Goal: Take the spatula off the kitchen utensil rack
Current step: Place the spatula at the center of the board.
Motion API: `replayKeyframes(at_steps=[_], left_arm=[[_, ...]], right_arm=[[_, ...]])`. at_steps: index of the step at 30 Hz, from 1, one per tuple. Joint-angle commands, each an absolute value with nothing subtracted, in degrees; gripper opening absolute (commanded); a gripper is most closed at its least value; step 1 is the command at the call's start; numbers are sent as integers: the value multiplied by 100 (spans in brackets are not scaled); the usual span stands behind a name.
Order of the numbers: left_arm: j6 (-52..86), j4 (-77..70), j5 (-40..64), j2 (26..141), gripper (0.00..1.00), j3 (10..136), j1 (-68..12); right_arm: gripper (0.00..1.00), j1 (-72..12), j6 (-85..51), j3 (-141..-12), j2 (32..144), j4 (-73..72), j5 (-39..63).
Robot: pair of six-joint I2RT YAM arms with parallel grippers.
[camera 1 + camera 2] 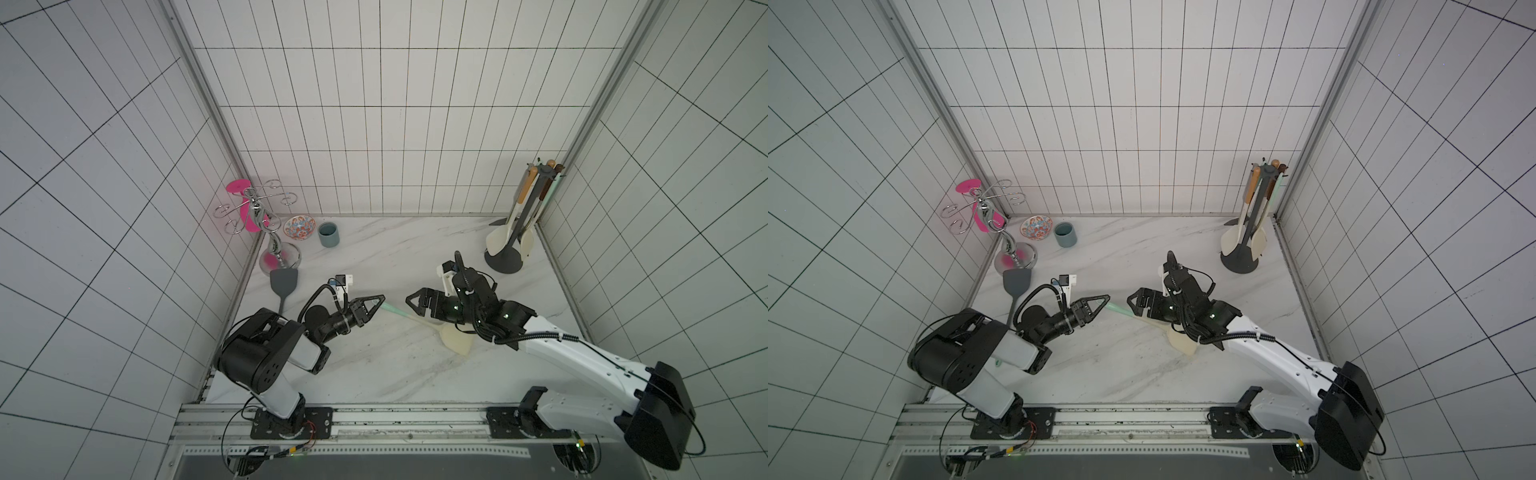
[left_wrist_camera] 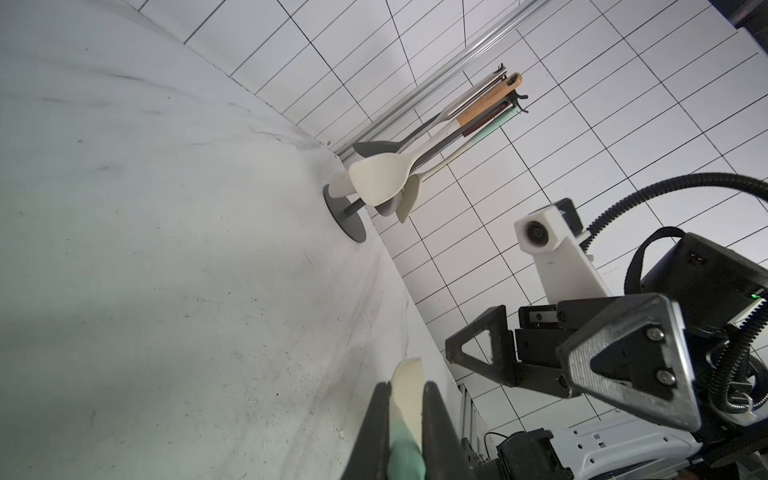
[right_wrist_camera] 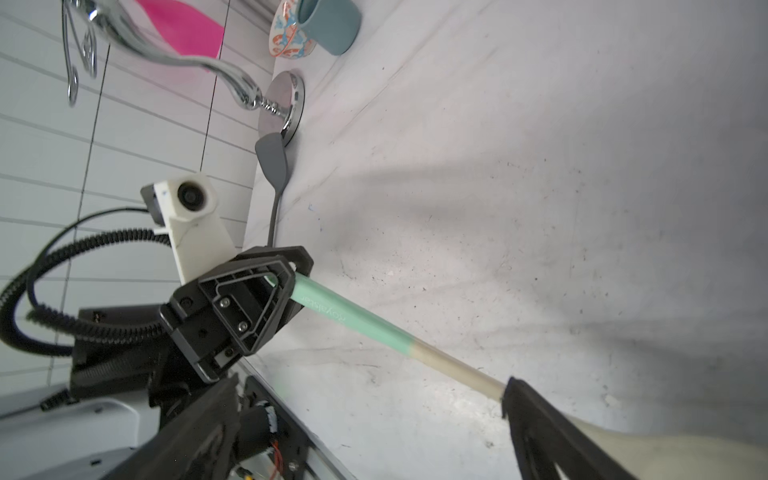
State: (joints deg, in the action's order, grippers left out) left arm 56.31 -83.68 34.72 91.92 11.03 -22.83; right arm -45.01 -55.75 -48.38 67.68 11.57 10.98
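Left wrist view puts the spatula (image 2: 409,395) squarely between my left arm's fingers, and the right wrist view confirms it: the left gripper (image 3: 291,272) is clenched on the tip of the mint-green handle. The right gripper (image 1: 415,303) is released, its jaws wide apart but clear of the cream neck and gripping nothing.

The spatula is off the kitchen utensil rack (image 1: 505,264). It spans the gap between the two arms over the near middle of the table (image 1: 374,257), well apart from the rack in the far right corner. I judge the step in hand to be the handover, with the lift off the hook done.

To do it well, I would draw the right arm straight back along the neck so neither open jaw clips the shaft. The left grip sits at the very end of a long lever, so I would move slowly and keep the blade low.

The spatula has a slim round handle, green fading to cream, and a broad pale blade; I cannot tell whether the blade touches the table
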Motion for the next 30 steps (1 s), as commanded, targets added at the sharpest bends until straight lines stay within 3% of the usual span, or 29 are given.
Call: replayKeyframes(at_steps=[1, 3, 7, 14, 16, 19, 24, 27, 28, 30], left_arm=[[5387, -8668, 3121, 8831, 0, 1005, -2237], [5286, -8475, 3043, 8617, 0, 965, -2231], [5122, -7993, 2891, 8190, 0, 906, -2232], [5045, -7734, 2821, 7831, 0, 852, -2241], [5060, -7756, 2830, 7805, 0, 847, -2247], [5121, -7862, 2863, 7809, 0, 829, -2254], [5197, -8022, 2926, 7840, 0, 825, -2285], [5198, -8043, 2982, 7849, 0, 841, -2308], [5195, -8014, 3023, 7849, 0, 871, -2328], [5090, -7750, 3109, 7841, 0, 976, -2370]], right_arm=[[99, -4613, -7560, -5374, 6941, 1519, 956], [98, -4630, -8096, -5393, 7119, 1502, 1124], [81, -4693, -9008, -5290, 7426, 1318, 1127], [91, -4687, -9774, -5325, 7699, 1387, 339], [88, -4677, -9961, -5381, 7818, 1420, 155], [73, -4680, -10080, -5584, 8080, 1575, 29], [34, -4667, -10038, -6037, 8474, 1884, -78], [5, -4644, -9976, -6219, 8484, 2261, -333], [0, -4626, -9946, -6265, 8450, 2429, -447], [0, -4552, -9835, -6334, 8353, 2662, -630]])
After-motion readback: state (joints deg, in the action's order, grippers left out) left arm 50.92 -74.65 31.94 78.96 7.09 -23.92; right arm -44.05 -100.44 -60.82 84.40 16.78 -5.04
